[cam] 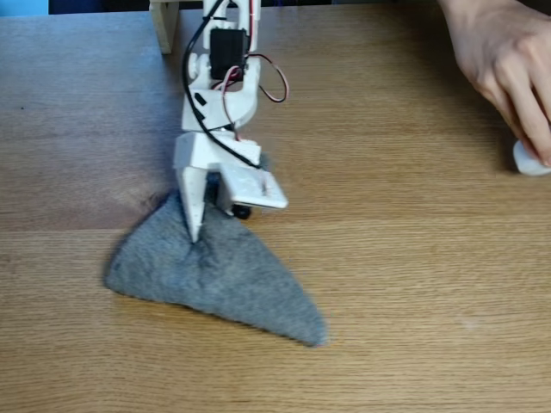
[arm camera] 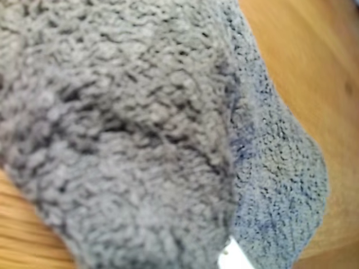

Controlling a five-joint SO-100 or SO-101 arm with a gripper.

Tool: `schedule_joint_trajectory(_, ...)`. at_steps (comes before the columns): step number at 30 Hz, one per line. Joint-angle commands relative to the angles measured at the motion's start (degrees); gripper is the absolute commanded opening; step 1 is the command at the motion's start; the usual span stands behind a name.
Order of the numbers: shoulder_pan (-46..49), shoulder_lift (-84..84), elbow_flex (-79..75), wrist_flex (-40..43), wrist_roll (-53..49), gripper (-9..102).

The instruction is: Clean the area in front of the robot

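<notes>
Pointing straight down, the gripper [cam: 196,234] pinches the grey cloth [cam: 215,271] against the tabletop [cam: 413,258].

A grey terry cloth [cam: 219,275] lies spread below me in a rough triangle in the fixed view, one corner bunched upward, its long point trailing toward the lower right. Through my wrist view the cloth [arm camera: 129,140] is a blurred mass of looped pile, folded over itself. Far right, a small white object [cam: 527,160] sits well apart from the cloth, and a pale wooden post [cam: 164,24] stands at the top edge.
</notes>
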Motion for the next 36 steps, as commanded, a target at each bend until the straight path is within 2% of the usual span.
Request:
schedule_joint_trajectory(1,5.7,4.5,-2.0,10.6,3.1,0)
schedule_joint_trajectory(6,-0.4,11.9,-1.9,25.8,10.2,0)
schedule_joint_trajectory(14,-16.2,22.1,-1.8,47.5,22.1,0)
schedule_joint_trajectory(18,-22.4,25.3,-1.8,54.4,24.8,0)
schedule_joint_trajectory(25,-26.0,24.1,-1.8,52.9,25.2,0)
schedule_joint_trajectory(28,-23.0,19.3,-1.8,45.9,23.5,0)
schedule_joint_trajectory(33,-13.1,8.5,-1.9,28.9,15.1,0)
schedule_joint_trajectory(36,-5.9,5.3,-2.0,24.6,12.3,0)
